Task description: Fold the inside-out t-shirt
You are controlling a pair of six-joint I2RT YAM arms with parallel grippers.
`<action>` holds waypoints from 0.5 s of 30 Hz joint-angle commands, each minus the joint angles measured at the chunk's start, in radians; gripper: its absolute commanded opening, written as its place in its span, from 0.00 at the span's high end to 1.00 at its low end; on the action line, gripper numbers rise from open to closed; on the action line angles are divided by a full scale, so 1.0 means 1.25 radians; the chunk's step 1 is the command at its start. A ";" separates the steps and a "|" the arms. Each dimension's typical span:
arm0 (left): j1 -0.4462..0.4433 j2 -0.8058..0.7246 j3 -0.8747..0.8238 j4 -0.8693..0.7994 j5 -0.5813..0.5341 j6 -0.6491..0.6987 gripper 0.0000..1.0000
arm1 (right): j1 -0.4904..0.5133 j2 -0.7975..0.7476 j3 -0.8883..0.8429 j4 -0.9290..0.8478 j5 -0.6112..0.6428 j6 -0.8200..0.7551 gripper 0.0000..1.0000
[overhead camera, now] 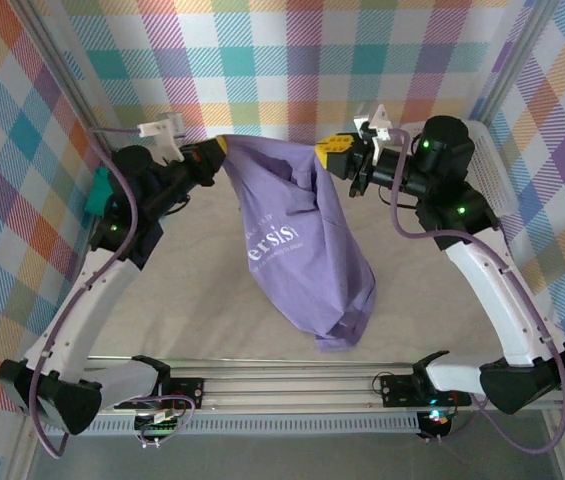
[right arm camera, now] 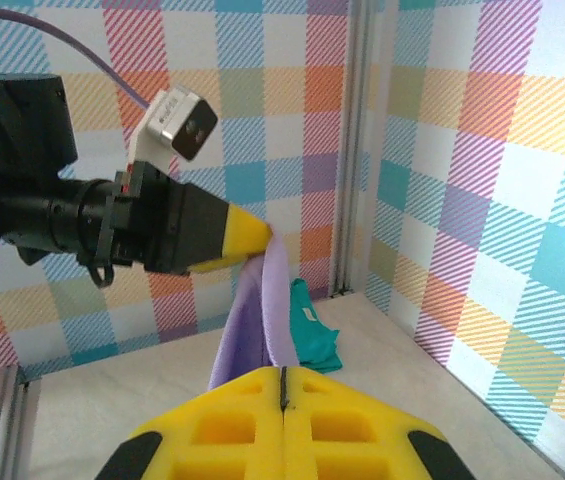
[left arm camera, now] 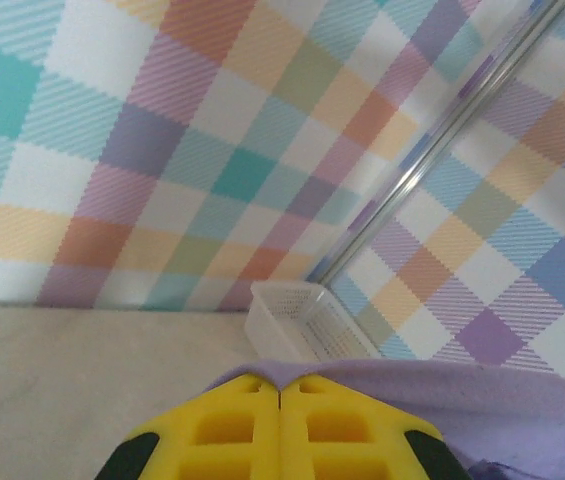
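T-shirt [overhead camera: 307, 230], lavender, held up over the table [overhead camera: 192, 310] by both arms, as seen in the top view. Its upper edge is stretched between the two grippers across the far part of the table. The body hangs down toward 5 o'clock, where the lowest folds bunch close to the table's near edge; whether they rest on the surface cannot be told. White lettering [overhead camera: 268, 245], partly lost in a fold, shows on the cloth at about the table's centre.

Left gripper [overhead camera: 218, 153], at 11 o'clock from the table's centre: its yellow fingers are pressed together with no gap, pinching one end of the shirt's upper edge. In the left wrist view, purple cloth emerges just past the joined fingertips and spreads toward 3 o'clock.

Right gripper [overhead camera: 326, 153], at 1 o'clock: its fingers are likewise closed tight, clamping the other end of the upper edge. In the right wrist view, a band of cloth runs from its joined tips up to the tip of the opposite gripper at 12 o'clock.

Teal garment [overhead camera: 95, 190]: lies at 9 o'clock at the table's left edge, behind the left arm and well apart from the shirt.

White basket [overhead camera: 492, 175], with latticed walls: stands at 2 o'clock, beyond the right arm.

Checked pastel walls [overhead camera: 292, 60]: enclose the table on the far side and on both flanks.
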 commanded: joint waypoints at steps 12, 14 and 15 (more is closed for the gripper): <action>0.001 -0.083 -0.383 -0.085 -0.108 -0.016 0.97 | 0.071 0.058 -0.362 0.218 -0.160 0.379 1.00; -0.015 -0.084 -0.401 -0.116 -0.122 -0.001 0.85 | 0.082 0.084 -0.367 0.209 -0.154 0.400 1.00; -0.022 -0.088 -0.404 -0.137 -0.139 0.008 0.74 | 0.085 0.092 -0.363 0.191 -0.152 0.393 1.00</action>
